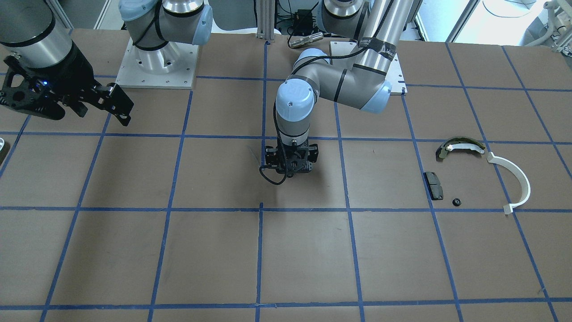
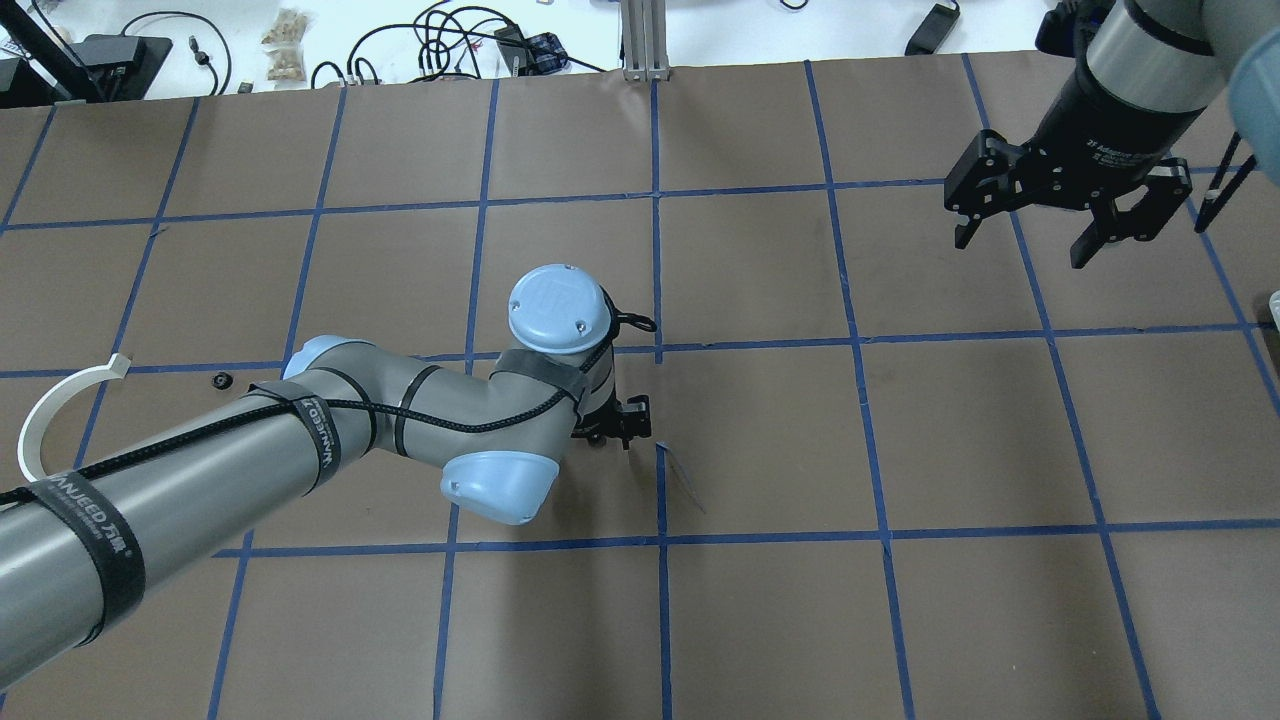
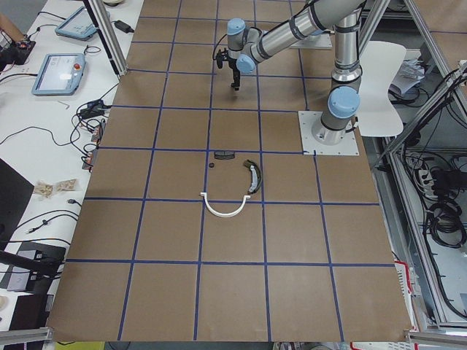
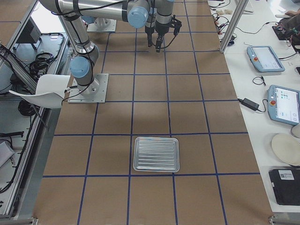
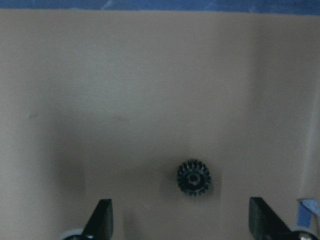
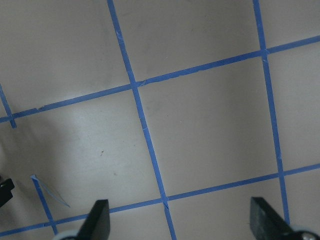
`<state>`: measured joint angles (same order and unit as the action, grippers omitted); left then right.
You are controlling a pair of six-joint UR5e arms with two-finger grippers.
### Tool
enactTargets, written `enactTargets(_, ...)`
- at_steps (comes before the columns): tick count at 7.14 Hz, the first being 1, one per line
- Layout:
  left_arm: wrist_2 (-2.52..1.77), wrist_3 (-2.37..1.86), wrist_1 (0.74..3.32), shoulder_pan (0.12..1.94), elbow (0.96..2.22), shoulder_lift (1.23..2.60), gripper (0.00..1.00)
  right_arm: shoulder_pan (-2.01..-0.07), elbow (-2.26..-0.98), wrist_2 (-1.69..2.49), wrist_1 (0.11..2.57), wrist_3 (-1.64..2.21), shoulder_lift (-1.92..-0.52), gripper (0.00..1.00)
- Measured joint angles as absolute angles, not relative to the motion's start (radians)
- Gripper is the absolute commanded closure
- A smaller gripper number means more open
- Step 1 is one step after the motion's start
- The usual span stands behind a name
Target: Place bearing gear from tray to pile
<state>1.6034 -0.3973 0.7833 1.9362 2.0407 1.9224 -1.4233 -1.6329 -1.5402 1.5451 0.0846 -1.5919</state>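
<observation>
A small black toothed bearing gear (image 5: 194,177) lies flat on the brown table, just ahead of my left gripper (image 5: 182,225) and between its fingers. The left gripper (image 1: 290,166) points straight down near the table's middle, open and empty; it also shows in the overhead view (image 2: 612,425). The pile lies apart at the table's left end: a white half-ring strip (image 1: 514,179), an olive-and-white curved shoe (image 1: 460,147), a flat black pad (image 1: 433,184) and a tiny black round piece (image 1: 456,202). My right gripper (image 2: 1022,250) hangs open and empty above the table's right side.
A ribbed silver tray (image 4: 156,154) lies on the table's right end with nothing showing in it. Blue tape lines (image 6: 145,125) cross the brown table. The left arm's forearm (image 2: 200,470) reaches over the table beside the white strip (image 2: 45,410).
</observation>
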Motion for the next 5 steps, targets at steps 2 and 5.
enactTargets(2,1.605,-0.398,0.761,1.941,2.041,1.926,0.99,-1.422,-1.627,-1.544,1.522,0.078,-1.594,0.0)
enactTargets(5,1.608,-0.396,0.759,1.94,2.035,1.926,1.0,-1.422,-1.623,-1.579,1.514,0.075,-1.596,0.0)
